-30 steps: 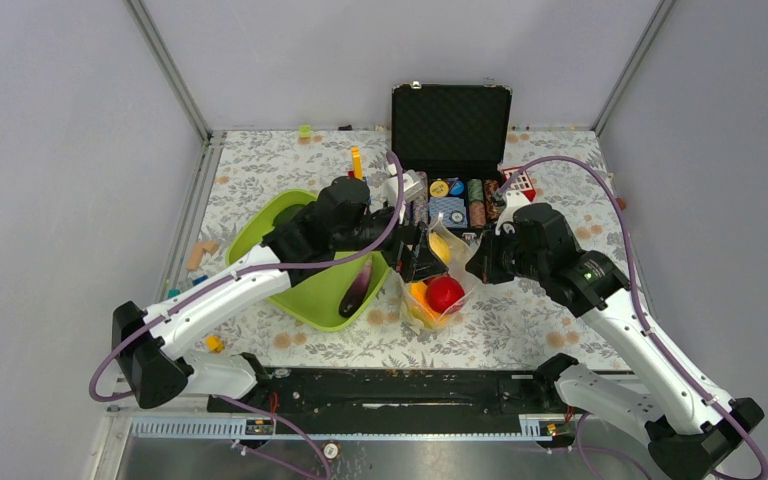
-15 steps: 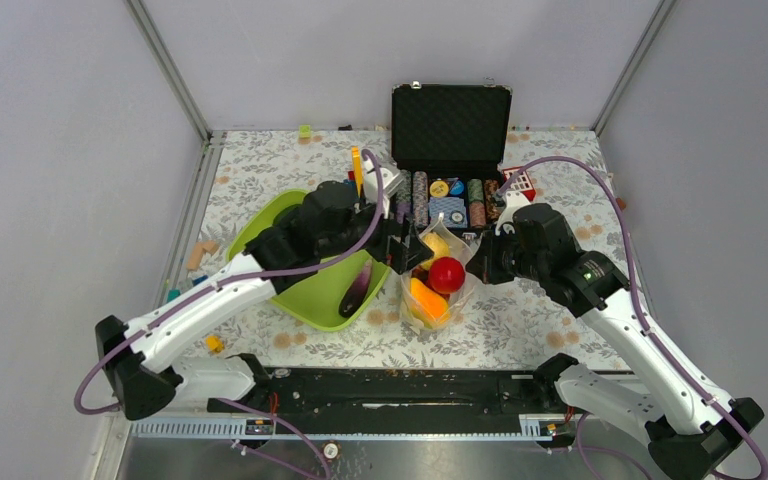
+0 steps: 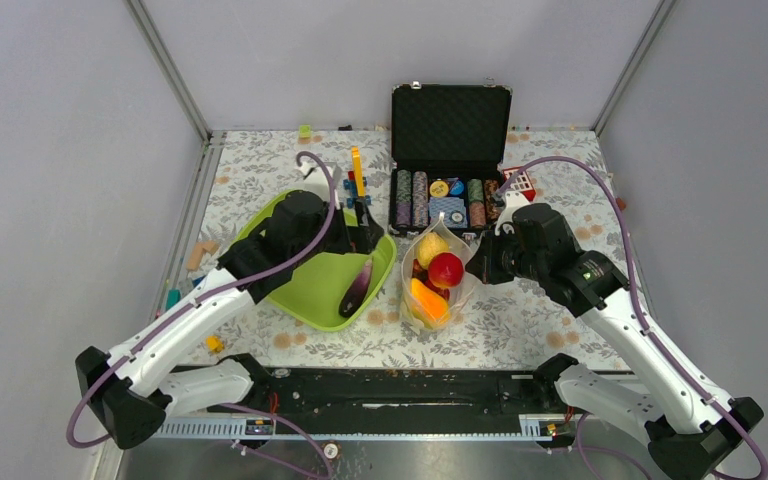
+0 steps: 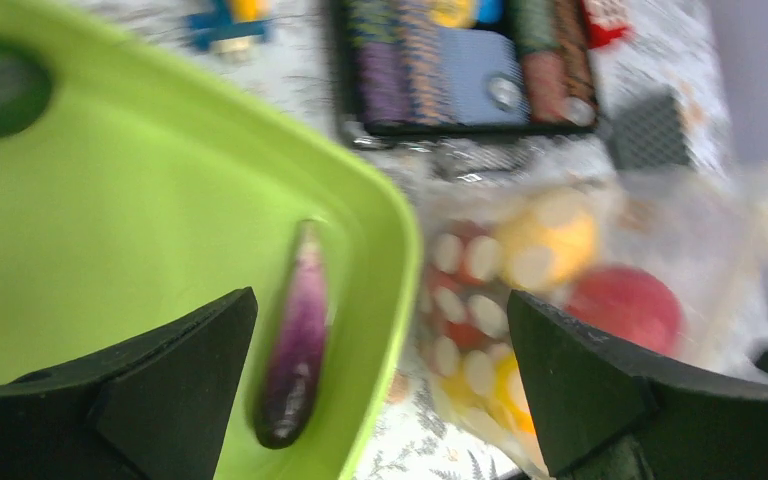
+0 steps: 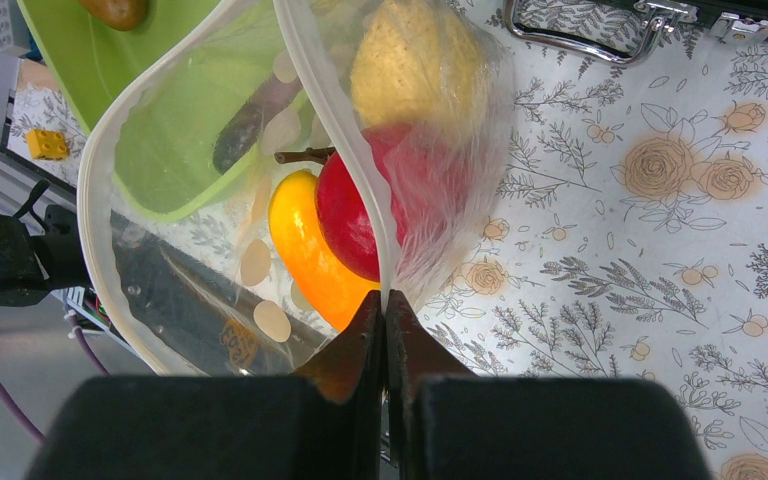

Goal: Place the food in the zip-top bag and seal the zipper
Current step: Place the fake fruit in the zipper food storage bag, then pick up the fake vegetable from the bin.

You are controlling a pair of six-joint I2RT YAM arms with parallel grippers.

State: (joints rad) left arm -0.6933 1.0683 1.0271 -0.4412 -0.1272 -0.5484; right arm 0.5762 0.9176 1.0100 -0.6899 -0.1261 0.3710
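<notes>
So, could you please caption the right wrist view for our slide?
Right gripper pinches the rim of the clear polka-dot plastic bag, red, yellow and orange toy food inside.

A table (image 3: 520, 335) covered with floral cloth is enclosed by plain grey walls (image 3: 60, 150) and metal posts (image 3: 165, 70)

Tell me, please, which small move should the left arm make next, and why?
Probably move the open left gripper left to the potato and close on it. The potato lies in the tray to the left of that gripper, not yet bagged, while the shut right gripper pinches the rim of the bag, holding it open.
</notes>
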